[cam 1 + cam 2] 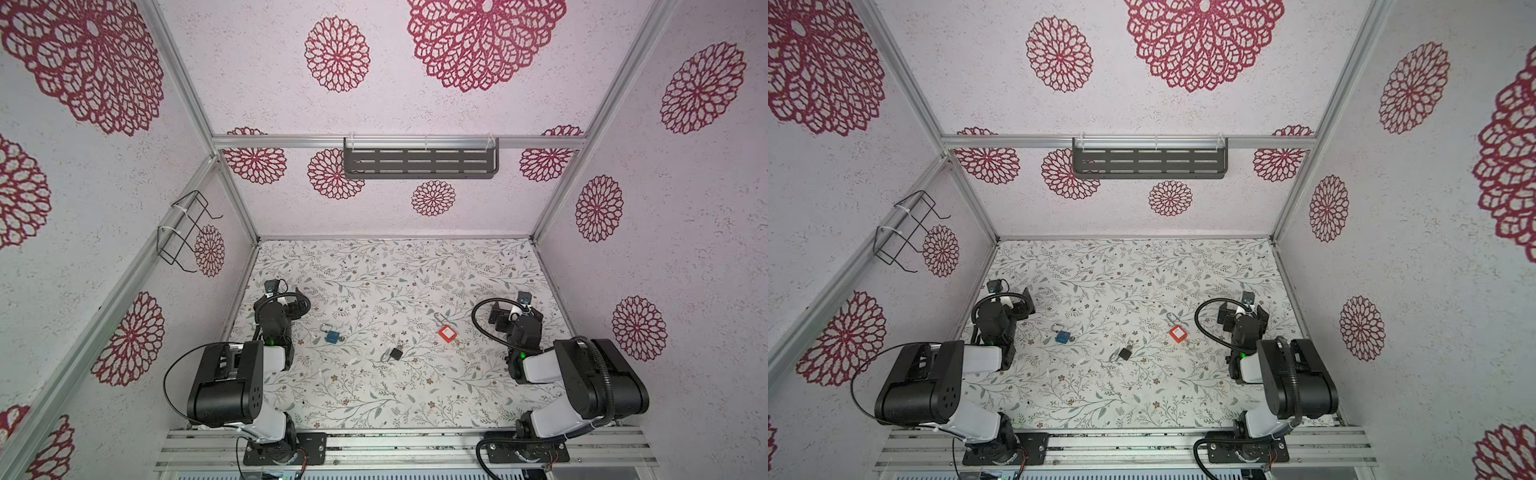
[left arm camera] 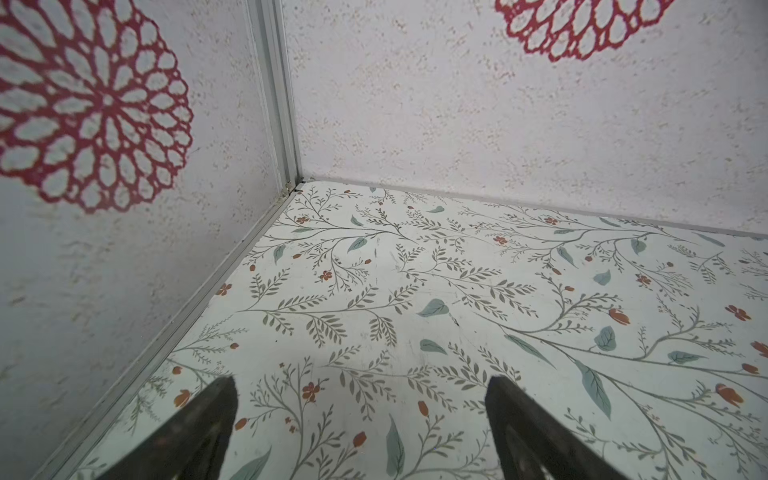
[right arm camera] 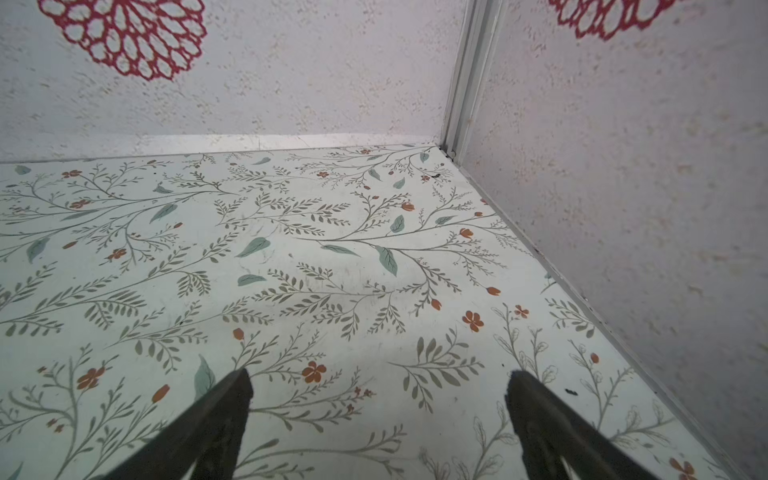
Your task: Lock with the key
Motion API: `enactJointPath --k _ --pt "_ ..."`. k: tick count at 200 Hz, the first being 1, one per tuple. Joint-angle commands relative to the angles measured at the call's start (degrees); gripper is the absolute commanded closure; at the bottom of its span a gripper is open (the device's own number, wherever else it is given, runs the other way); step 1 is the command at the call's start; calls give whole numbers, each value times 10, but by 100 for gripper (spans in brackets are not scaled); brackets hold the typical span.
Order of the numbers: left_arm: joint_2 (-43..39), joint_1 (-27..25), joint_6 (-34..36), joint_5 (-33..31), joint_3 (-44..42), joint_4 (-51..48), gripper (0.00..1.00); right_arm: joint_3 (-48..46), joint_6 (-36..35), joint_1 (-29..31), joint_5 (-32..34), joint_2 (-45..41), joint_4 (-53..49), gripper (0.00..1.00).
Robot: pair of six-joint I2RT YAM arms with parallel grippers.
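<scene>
Three padlocks lie on the floral table in both top views: a blue one [image 1: 331, 336] on the left, a black one [image 1: 395, 353] in the middle, a red one [image 1: 446, 333] on the right. A small metal piece that looks like the key [image 1: 400, 345] sticks out of the black padlock; it is too small to be sure. My left gripper [image 1: 284, 305] hovers open and empty left of the blue padlock. My right gripper [image 1: 517, 311] is open and empty right of the red one. Both wrist views show only bare table between the fingers [image 2: 220, 411] [image 3: 232, 399].
A grey slotted shelf [image 1: 419, 162] hangs on the back wall and a black wire rack [image 1: 183, 232] on the left wall. Aluminium frame posts [image 2: 276, 104] [image 3: 465, 83] stand in the back corners that the wrist cameras face. Walls close the table on three sides.
</scene>
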Motion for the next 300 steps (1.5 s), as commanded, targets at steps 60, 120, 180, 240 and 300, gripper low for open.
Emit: enactJointPath --k 60,120,180,240,300 --pt "0 6 1 5 10 -14 3 0 3 -2 7 -6 24 1" --pt "0 16 -10 15 17 -28 3 3 6 -3 4 -6 19 1" --pt "1 17 -10 17 18 -29 3 1 6 -3 3 -6 20 1" --pt "-2 22 -12 25 11 -17 3 -13 -5 -1 -6 -19 39 1" --pt "-110 10 -15 -14 42 -162 3 64 12 4 -109 -230 -307 11"
